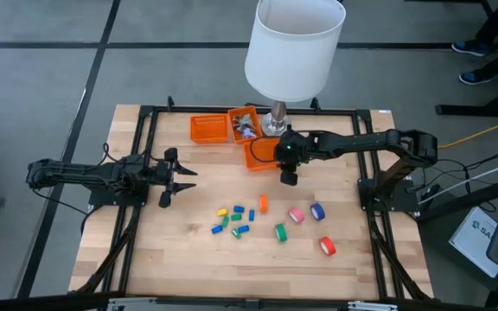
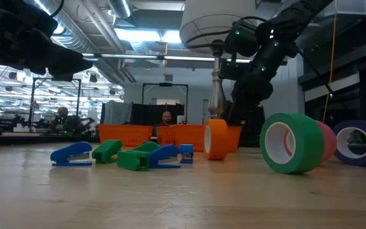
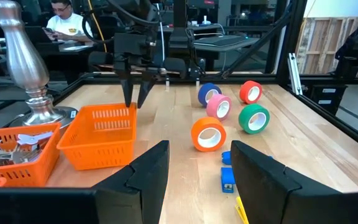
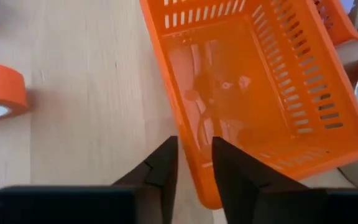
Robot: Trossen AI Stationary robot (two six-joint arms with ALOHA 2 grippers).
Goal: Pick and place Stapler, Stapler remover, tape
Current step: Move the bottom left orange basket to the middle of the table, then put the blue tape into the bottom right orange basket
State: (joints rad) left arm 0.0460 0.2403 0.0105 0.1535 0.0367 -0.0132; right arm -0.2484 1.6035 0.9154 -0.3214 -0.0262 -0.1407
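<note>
The right tool (image 1: 288,179) hangs in the upper middle of the high view, just at the edge of an orange basket (image 1: 260,154). In the right wrist view its two dark fingers (image 4: 160,171) stand a narrow gap apart over the basket's near rim, with nothing between them; that basket looks bare inside.

The left tool (image 1: 173,177) waits at the left of the bench (image 1: 188,259), fingers spread wide and holding nothing.

The tape rolls lie loose on the bench in the lower middle of the high view: orange tape (image 1: 264,204), green tape (image 1: 280,231), pink tape (image 1: 296,214), blue tape (image 1: 317,211) and red tape (image 1: 327,246), each apart from the others.

Left of them, small blue, green and yellow staplers (image 1: 232,219) lie scattered in a loose cluster. Which of these are staple removers I cannot tell.

Two more orange baskets (image 1: 207,129) sit at the upper edge of the bench; the one beside the lamp base holds small pale metal pieces. A white-shaded lamp (image 1: 294,45) stands at the top centre.

In the left wrist view a person in a white shirt (image 3: 67,25) sits at the upper left, beyond the bench.
</note>
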